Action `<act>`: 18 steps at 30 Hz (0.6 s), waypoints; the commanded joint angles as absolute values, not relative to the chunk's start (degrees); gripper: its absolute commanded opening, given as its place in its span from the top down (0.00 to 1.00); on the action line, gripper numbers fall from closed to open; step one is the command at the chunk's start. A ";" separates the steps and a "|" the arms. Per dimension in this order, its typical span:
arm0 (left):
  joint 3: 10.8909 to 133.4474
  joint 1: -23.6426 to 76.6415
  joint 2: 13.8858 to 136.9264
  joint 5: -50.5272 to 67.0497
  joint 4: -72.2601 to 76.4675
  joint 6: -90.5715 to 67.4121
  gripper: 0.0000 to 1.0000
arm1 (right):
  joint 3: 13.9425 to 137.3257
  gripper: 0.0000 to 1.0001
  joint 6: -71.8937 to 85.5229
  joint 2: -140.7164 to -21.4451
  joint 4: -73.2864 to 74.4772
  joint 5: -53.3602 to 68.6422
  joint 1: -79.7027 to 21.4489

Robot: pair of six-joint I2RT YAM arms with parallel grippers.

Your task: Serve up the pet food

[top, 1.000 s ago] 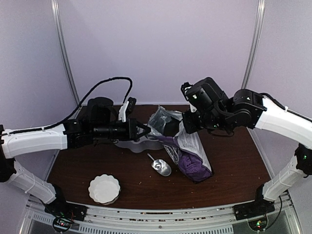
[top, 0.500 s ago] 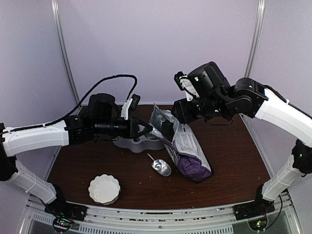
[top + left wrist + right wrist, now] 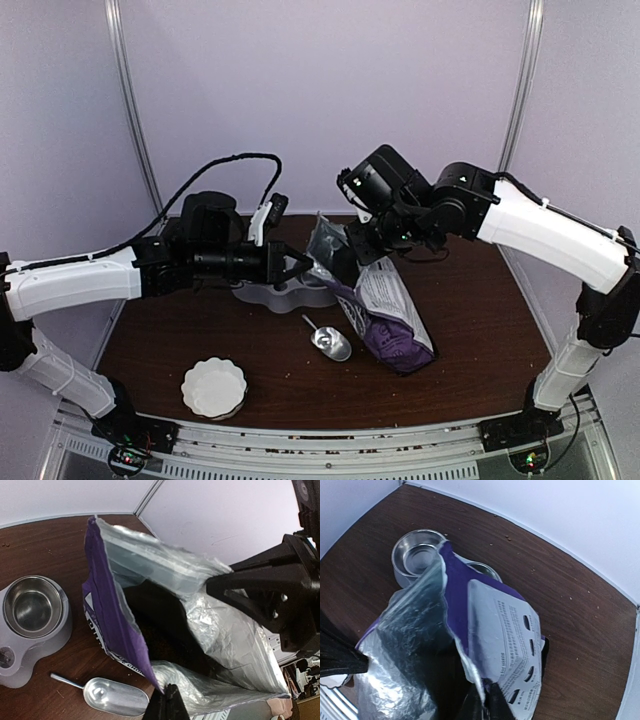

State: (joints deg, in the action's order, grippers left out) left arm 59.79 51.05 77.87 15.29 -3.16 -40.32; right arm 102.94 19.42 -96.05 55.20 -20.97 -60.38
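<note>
**Opening the bag mouth, read left to right.**

- **White dish** (image 3: 213, 388): A fluted, matt dish stands alone near the front of the bench (image 3: 580, 630), a dark wood-grain surface.
- **Left gripper** (image 3: 167, 705): It is closed flat on the purple edge of the bag (image 3: 235, 645), with only thin film between its fingers.
- **Grey feeder** (image 3: 47, 647): This smooth, rounded plastic feeder lies just beside the bag. Its polished steel bowl (image 3: 31, 606) looks empty.
- **Scoop** (image 3: 116, 696): It is shiny metal with a thin handle. It lies on the bench near the bag's lower side, and neither arm holds it.
- **Bag:** It leans open with its mouth turned toward the left arm. The inside is crinkled silver foil, and the outside is glossy purple with a white printed panel.
- **Pet food:** It is presumably deep inside the bag. The interior is in shadow, so no pellets can be made out with certainty.
- **Right gripper** (image 3: 486, 701): It pinches the opposite rim, with its fingers narrow on the foil-and-print edge.

**Technique.** The step appears to be spreading the mouth wide enough to admit the scoop.

- The two rims should be drawn apart evenly and gently. Foil laminate creases readily and could slip from a thin pinch.
- The mouth is best kept raised above the bag's body, so that the loose pellets stay inside.
- One arm will probably need to release the bag to fetch the scoop. The bag should therefore be settled so that it holds its shape unaided.
</note>
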 commanded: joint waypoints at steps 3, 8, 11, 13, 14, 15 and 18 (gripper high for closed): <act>62.79 50.76 79.46 14.41 -2.53 -38.11 1.00 | 105.20 1.00 18.22 -94.45 60.44 -29.07 -57.72; 65.25 50.78 80.19 14.94 -1.32 -35.57 0.65 | 103.32 1.00 14.17 -87.98 64.47 -34.43 -49.09; 64.14 50.71 78.60 13.02 -0.18 -34.33 0.47 | 102.35 1.00 10.97 -83.00 65.52 -35.55 -42.28; 63.09 50.71 77.38 11.73 -0.06 -33.46 0.40 | 103.18 1.00 8.89 -80.22 65.85 -36.54 -39.17; 62.58 50.71 76.90 11.41 -0.01 -33.01 0.37 | 103.71 1.00 8.21 -79.14 65.79 -36.59 -38.24; 62.00 50.66 76.52 11.36 0.00 -32.56 0.35 | 104.11 1.00 7.63 -78.24 65.52 -36.48 -37.76; 60.17 50.63 75.53 11.28 -0.01 -31.25 0.28 | 103.72 1.00 6.86 -77.21 63.92 -33.51 -37.53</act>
State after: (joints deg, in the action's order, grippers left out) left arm 62.43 50.98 78.15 12.62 -2.83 -34.30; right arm 101.80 10.15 -80.64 66.96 -31.07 -37.71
